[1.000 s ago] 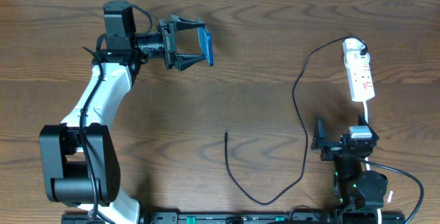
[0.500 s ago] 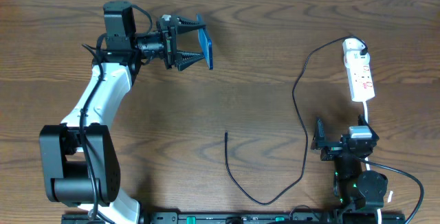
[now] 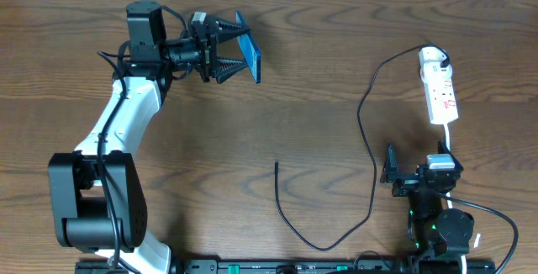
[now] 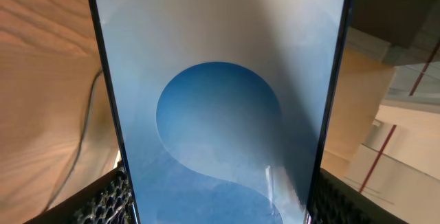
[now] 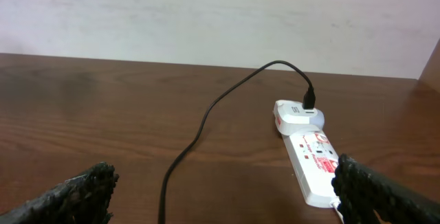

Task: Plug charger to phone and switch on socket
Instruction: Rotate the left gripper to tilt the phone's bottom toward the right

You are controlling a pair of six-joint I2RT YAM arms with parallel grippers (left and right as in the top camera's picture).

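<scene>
My left gripper (image 3: 234, 49) is shut on the phone (image 3: 248, 55) and holds it on edge above the table at the back left. In the left wrist view the phone (image 4: 220, 107) fills the frame, its blue circle screen between my fingers. The charger (image 3: 367, 131) is a thin black cable that runs from the socket (image 3: 440, 89) down the table to a free tip (image 3: 276, 165) near the middle. My right gripper (image 5: 220, 189) is open and empty near the front right, facing the socket (image 5: 309, 152) and the charger cable (image 5: 199, 131).
The white cord of the socket runs down to the right arm's base (image 3: 437, 215). The left arm (image 3: 126, 114) stretches along the left side of the table.
My left gripper has turned at the wrist with the phone in it, tilting the phone. The right arm has not moved.
</scene>
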